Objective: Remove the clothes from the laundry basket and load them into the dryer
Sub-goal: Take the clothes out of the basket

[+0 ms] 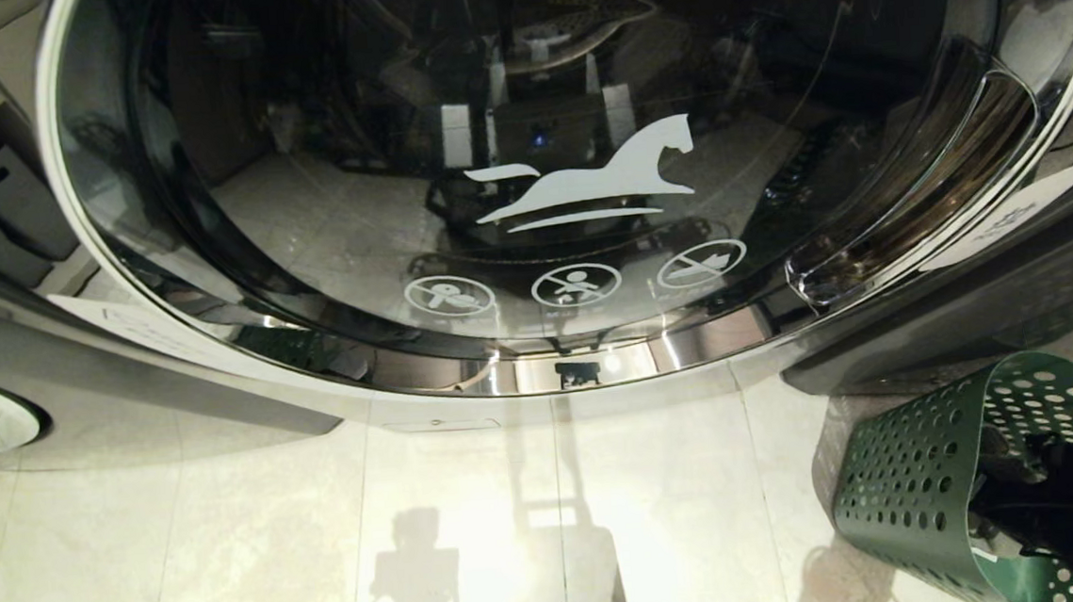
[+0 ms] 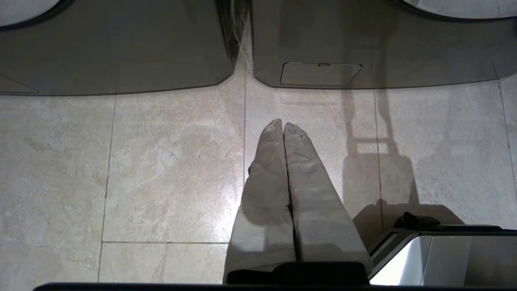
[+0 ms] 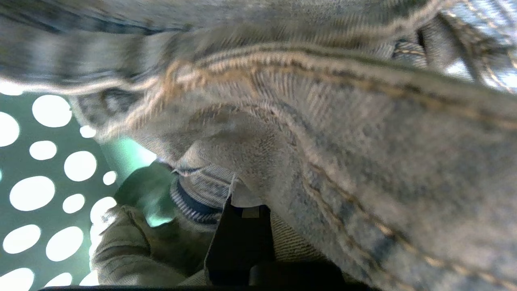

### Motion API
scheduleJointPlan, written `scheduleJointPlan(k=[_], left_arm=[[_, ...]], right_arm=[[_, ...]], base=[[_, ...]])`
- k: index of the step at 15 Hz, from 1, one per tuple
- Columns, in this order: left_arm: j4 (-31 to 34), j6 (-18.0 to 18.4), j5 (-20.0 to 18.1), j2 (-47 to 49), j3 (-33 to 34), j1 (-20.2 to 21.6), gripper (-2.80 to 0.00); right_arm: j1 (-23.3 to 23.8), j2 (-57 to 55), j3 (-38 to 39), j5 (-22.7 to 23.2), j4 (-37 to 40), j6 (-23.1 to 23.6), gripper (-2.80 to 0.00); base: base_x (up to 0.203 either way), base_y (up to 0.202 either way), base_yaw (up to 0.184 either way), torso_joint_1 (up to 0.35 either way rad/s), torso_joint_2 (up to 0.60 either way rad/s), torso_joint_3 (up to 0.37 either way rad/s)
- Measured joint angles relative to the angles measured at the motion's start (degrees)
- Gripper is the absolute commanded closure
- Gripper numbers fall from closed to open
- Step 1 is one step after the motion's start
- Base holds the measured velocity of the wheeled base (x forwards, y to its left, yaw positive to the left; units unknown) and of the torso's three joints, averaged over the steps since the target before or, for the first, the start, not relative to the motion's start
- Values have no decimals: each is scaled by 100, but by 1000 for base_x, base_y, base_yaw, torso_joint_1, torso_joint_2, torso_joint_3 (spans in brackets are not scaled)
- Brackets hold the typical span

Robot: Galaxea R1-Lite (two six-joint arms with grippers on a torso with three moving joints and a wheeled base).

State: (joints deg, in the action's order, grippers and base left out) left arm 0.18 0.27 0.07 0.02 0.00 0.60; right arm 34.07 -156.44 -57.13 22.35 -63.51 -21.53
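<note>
We see our right arm [image 1: 1070,500] reaching down into the green laundry basket [image 1: 899,483], which stands on the floor to the right of the dryer door [image 1: 575,175]. In the right wrist view the right gripper [image 3: 242,202] is buried among the clothes; a dark finger [image 3: 238,238] presses against denim jeans [image 3: 363,161], with a striped garment [image 3: 198,198] beside it. The jaws look narrow, but we cannot tell whether they grip the cloth. Our left gripper [image 2: 282,125] hangs over the tiled floor [image 2: 161,161], pointing toward the machines, its covered fingers [image 2: 262,182] pressed together and holding nothing.
</note>
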Motion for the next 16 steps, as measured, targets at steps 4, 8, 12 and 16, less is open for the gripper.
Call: scheduleJointPlan(k=[4,8,12,16], left_arm=[[0,-2,0,0,0,0,0],[0,0,0,0,0,0,0],[0,0,0,0,0,0,0],[0,-2,0,0,0,0,0]], right_arm=[[348,1099,518,6,963,6,0],[725,2550,2248,23,1360,74,0],[876,4229,3987,13,1343,379,0],[957,5911,4821,-449,1169,673,0]], base=[[0,0,0,2,-1,8],[0,0,0,0,0,0],[0,0,0,0,0,0],[0,0,0,0,0,0]])
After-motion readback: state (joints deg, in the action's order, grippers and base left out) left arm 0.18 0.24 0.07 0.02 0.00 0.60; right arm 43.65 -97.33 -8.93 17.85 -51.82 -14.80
